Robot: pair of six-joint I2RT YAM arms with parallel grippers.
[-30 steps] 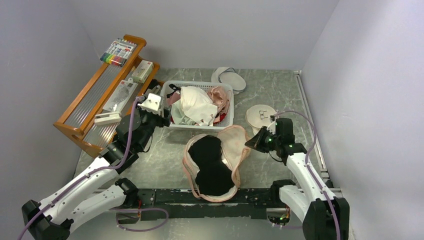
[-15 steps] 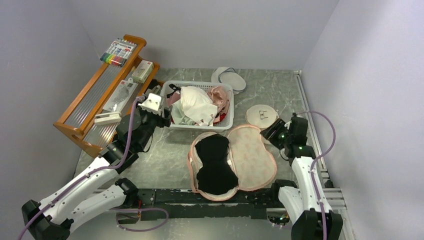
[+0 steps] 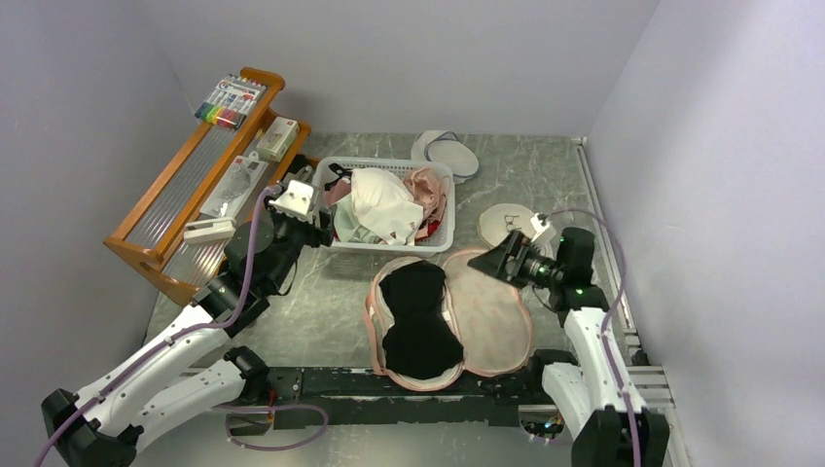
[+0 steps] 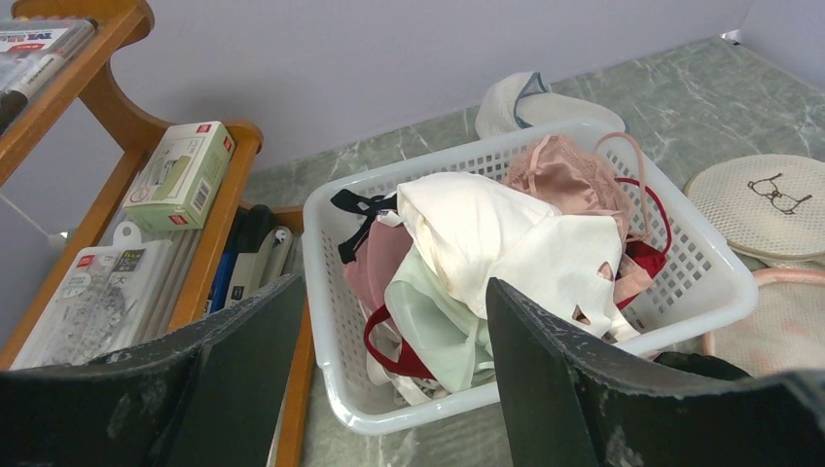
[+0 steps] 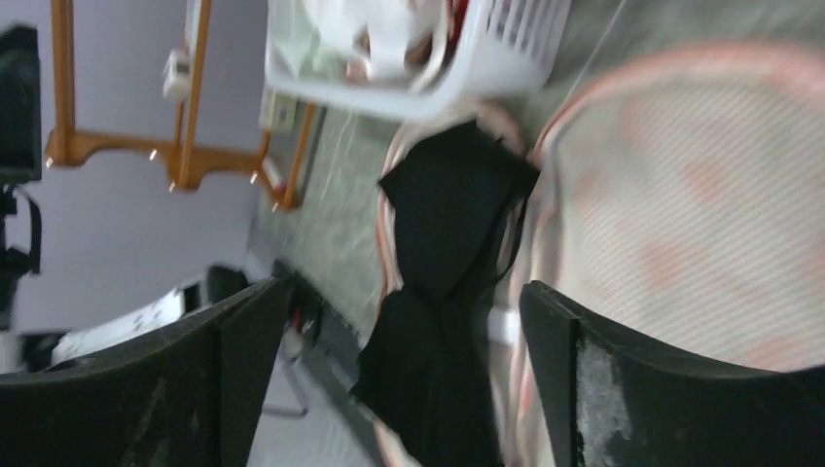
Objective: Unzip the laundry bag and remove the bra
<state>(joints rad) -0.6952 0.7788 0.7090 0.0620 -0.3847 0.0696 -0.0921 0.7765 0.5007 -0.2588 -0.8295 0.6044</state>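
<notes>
Grey tabletop [image 3: 321,311] — laundry bag [image 3: 491,321] open, black bra [image 3: 416,316] inside.

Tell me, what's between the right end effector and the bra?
Only the open half of the laundry bag, pale lining up, between the right end effector and the bra; the top view shows it.

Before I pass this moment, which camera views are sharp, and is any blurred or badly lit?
Top external: sharp, evenly lit, only soft shadows, no glare. Left wrist: the basket and its clothes are crisp, with a dark foreground. Right wrist: smeared by blur, the bra and laundry bag soft-edged yet recognisable.
</notes>
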